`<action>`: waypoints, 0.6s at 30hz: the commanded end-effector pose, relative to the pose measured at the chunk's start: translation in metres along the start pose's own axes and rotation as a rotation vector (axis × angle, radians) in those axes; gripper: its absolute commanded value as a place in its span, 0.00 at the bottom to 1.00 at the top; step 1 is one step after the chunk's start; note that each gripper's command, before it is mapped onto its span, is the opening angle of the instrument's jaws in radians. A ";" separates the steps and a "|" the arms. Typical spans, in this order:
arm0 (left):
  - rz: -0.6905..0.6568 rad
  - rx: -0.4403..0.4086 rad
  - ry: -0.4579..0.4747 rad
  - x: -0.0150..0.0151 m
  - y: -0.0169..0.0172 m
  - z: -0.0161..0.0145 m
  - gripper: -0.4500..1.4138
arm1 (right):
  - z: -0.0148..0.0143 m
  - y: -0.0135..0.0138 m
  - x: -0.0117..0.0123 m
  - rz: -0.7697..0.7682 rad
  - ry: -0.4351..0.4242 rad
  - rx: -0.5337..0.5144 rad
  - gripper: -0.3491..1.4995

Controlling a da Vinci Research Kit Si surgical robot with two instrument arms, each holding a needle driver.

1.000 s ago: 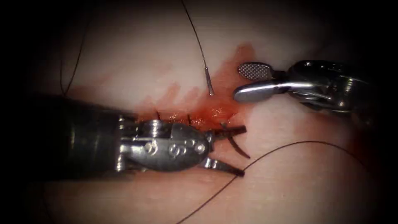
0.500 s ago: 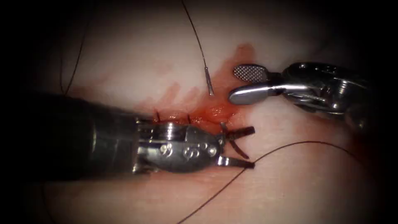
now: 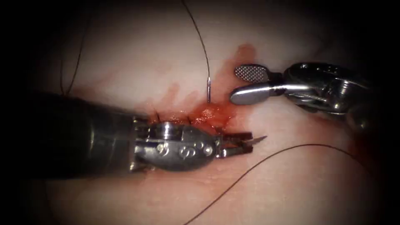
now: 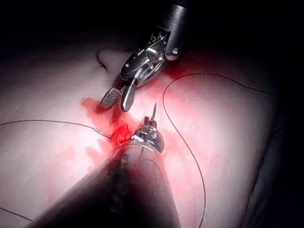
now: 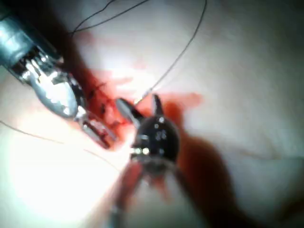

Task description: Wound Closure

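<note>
Left tool point(image 3: 246, 142): jaws clamped shut on the needle point(image 3: 258, 140) just behind the point. The sharp tip pokes out past the jaw ends, at the right end of the cut point(image 3: 179, 118).

Right tool point(image 3: 239, 83): jaws wide apart, holding nothing. It hovers just right of the needle's tail end point(image 3: 208, 89), which stands up out of the tissue point(image 3: 125, 62) beside the red fluid point(image 3: 212, 114).

Handling, my read: the needle is stiff, thin, light and slick with fluid, so it will tend to swivel in the jaws. I'd hold it on the body behind the tip, never on the point itself or on the tail where the thread point(image 3: 200, 37) joins. The thread is limp and fine and snags easily. One slack loop point(image 3: 291, 148) lies on the tissue toward the lower right, close to my left jaws. The tissue is soft and wet and looks likely to tear if the needle is dragged sideways.

Hard to see:
- The needle's mid-curve, between tail and tip, is buried under fluid and tissue, so I can't trace it.
- The left shaft covers the left part of the cut; I can make out two stitches point(image 3: 189, 119) at most.
- The thread runs off past the tissue's top and bottom edges, ends unseen.
</note>
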 end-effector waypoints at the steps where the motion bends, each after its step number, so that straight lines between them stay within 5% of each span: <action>1: -0.019 -0.003 0.002 0.0000 0.0004 0.0005 0.00 | 0.0005 -0.0001 -0.0006 0.000 -0.001 0.004 0.75; 9: -0.225 -0.064 0.130 0.0027 0.0007 -0.0008 0.00 | -0.0008 -0.0008 -0.0004 0.011 -0.006 0.020 0.75; 18: -0.569 -0.227 0.327 0.0066 0.0015 -0.0027 0.00 | -0.0039 -0.0033 -0.0014 0.014 -0.017 0.050 0.73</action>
